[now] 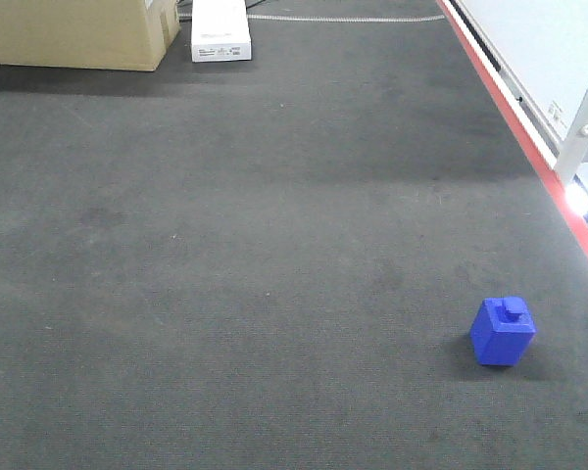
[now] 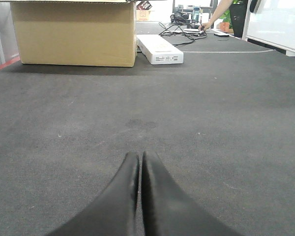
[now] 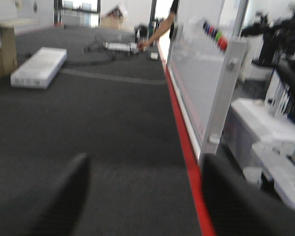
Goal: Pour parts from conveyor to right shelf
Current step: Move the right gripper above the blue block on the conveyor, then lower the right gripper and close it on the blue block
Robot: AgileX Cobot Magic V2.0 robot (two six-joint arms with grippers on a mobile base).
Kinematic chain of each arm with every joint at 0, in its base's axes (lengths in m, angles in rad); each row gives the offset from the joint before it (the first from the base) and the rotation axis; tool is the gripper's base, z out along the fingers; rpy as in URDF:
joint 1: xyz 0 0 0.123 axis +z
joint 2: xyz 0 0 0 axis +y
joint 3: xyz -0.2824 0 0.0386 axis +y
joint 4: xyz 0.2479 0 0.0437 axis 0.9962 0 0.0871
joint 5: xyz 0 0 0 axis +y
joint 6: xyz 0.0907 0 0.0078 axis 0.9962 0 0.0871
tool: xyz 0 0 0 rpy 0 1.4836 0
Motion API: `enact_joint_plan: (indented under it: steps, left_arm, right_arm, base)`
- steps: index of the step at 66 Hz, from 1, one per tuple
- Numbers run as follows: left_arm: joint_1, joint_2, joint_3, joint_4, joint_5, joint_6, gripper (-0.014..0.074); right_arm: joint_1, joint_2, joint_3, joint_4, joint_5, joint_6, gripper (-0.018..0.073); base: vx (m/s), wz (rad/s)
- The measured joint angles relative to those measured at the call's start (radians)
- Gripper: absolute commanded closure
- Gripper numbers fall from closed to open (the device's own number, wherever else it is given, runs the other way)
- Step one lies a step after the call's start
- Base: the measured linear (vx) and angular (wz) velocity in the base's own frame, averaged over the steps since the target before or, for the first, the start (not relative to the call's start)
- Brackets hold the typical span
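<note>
Pickup seems to be only starting: the blue cube [image 1: 503, 331] is lying between no jaws. The left jaws are sitting pressed together; the right jaws, spread wide, are needing to reach it.

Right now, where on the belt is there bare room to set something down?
The conveyor is bare across its middle and left, from the cardboard box and white box at the far end to the near edge. Near right, the blue cube sits toward the red border stripe. The far-left end is most crowded.
</note>
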Motion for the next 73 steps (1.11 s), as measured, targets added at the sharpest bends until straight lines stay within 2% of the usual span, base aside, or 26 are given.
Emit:
enact_joint_plan:
  steps: [16, 23, 34, 41, 50, 62, 73]
  left_arm:
    - [0.000, 0.000, 0.000, 0.000, 0.000, 0.000, 0.0603]
    - [0.000, 0.000, 0.000, 0.000, 0.000, 0.000, 0.0603]
    - [0.000, 0.000, 0.000, 0.000, 0.000, 0.000, 0.0603]
    - [0.000, 0.000, 0.000, 0.000, 0.000, 0.000, 0.0603]
    - [0.000, 0.000, 0.000, 0.000, 0.000, 0.000, 0.0603]
    - [0.000, 0.000, 0.000, 0.000, 0.000, 0.000, 0.0603]
    - [0.000, 0.000, 0.000, 0.000, 0.000, 0.000, 0.0603]
  right_arm:
    - [0.000, 0.148, -0.002, -0.007, -0.059, -0.008, -0.0144]
    - [0.000, 0.183, -0.036, -0.005, -0.032, 0.007, -0.0133]
    - [0.000, 0.256, -0.168, 0.036, 0.182, 0.030, -0.0127]
    - [0.000, 0.335, -0.281, 0.096, 0.361, 0.028, -0.0123]
    - [0.023, 0.444, -0.423, 0.151, 0.558, -0.034, -0.0104]
    - [0.095, 0.594, -0.553, 0.170, 0.719, -0.045, -0.0059]
    - [0.098, 0.735, -0.608, 0.170, 0.825, -0.026, -0.0039]
  base:
    - [0.00, 0.00]
    - [0.00, 0.00]
    - [0.00, 0.00]
    - [0.00, 0.00]
    - [0.00, 0.00]
    - [0.00, 0.00]
    - [0.00, 0.00]
